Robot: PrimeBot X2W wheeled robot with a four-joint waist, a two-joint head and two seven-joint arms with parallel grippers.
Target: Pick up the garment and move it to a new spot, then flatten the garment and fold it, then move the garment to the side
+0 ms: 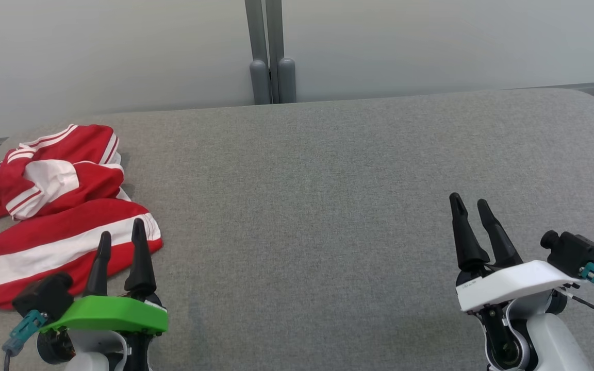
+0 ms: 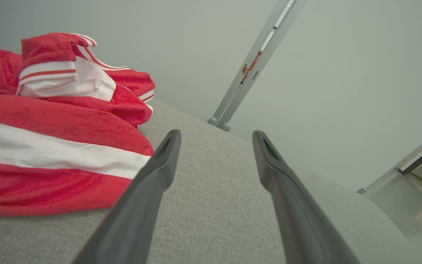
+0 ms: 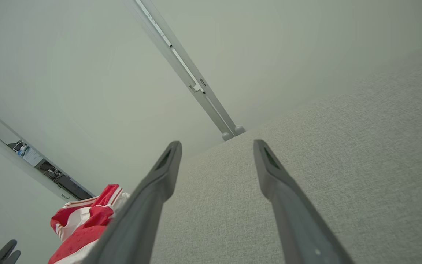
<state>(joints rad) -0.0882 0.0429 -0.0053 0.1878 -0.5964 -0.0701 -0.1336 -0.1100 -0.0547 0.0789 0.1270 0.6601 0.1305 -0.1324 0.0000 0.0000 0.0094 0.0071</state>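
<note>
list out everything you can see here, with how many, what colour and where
crumpled red-and-white fabric garment: one, red with white bands, heaped at the left end of the surface
grey woven padded surface: one, grey, spans the foreground
grey metal upright posts: two, grey with rounded feet, side by side behind the surface's far edge
pale wall panels: two, off-white, behind, either side of the posts
left gripper: one, dark fingers on a green housing, lower left by the garment's near edge, open, holding nothing
right gripper: one, dark fingers on a white housing, lower right over bare surface, open, holding nothing
</note>
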